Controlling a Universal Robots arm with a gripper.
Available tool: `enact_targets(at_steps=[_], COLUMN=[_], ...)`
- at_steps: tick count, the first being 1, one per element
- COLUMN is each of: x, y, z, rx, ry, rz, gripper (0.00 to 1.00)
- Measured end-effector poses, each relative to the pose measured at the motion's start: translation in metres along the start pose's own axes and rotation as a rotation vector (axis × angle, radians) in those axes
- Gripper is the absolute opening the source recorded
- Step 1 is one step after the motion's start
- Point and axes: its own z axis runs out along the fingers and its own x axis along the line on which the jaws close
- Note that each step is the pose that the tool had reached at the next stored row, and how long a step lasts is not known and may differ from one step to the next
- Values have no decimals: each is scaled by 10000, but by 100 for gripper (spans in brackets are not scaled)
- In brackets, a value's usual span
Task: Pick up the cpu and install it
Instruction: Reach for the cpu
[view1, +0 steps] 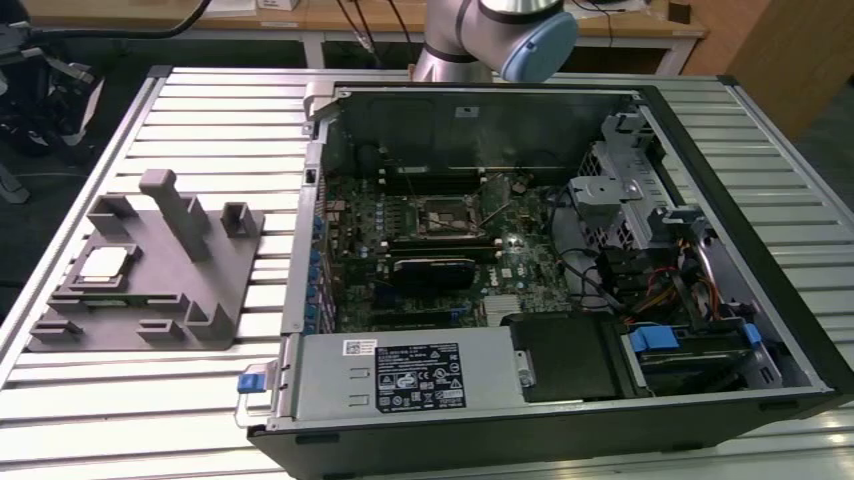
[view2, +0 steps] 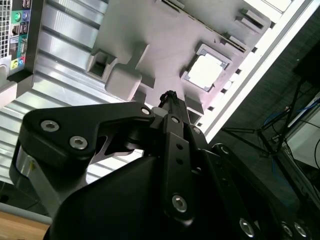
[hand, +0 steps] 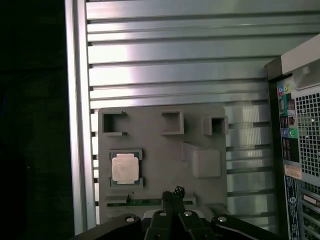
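Observation:
The cpu (view1: 104, 263), a small square chip with a pale metal top, lies flat in a recess of the grey fixture (view1: 200, 300) at the exterior view's left. It appears in both wrist views, as the cpu (hand: 124, 168) and the cpu (view2: 206, 70). My gripper (hand: 172, 192) hovers well above the fixture (hand: 150, 150), off to one side of the chip and not touching it. Its thin fingers (view2: 170, 100) are pressed together with nothing between them. The motherboard's socket (view1: 447, 215) sits inside the open computer case (view1: 721, 200).
The fixture has upright posts (view1: 174, 210) near the cpu. The case lies on its side on a slatted metal table (view1: 174, 110), with a power supply (view1: 400, 375), drive cage (view1: 621, 190) and cables. The arm (view1: 501, 30) reaches in from the far side.

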Motion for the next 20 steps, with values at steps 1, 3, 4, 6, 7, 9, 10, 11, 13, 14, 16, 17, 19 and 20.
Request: enact_targets(at_steps=[1,3,4,6,7,9,10,11,13,14,16,17,19,20], x=[17,47,53,67,74,85,90,95,105,110,121,126,135,138], y=[-6,-15,-17,-20,-22,-25,-27,-28,-31,-32,-36,-37,-40,-41], z=[36,108,125,160,179,211,228,246,281,299,336,354,389,406], rx=[0,0,0,0,0,0,1,0,0,0,0,0,0,0], ry=[0,-1,0,-1,-1,0,1,0,-1,-1,-1,-1,0,-1], rz=[1,0,1,0,0,0,0,0,0,0,0,0,0,-1], gripper=[11,11,11,11,11,11,11,11,11,11,11,11,11,11])
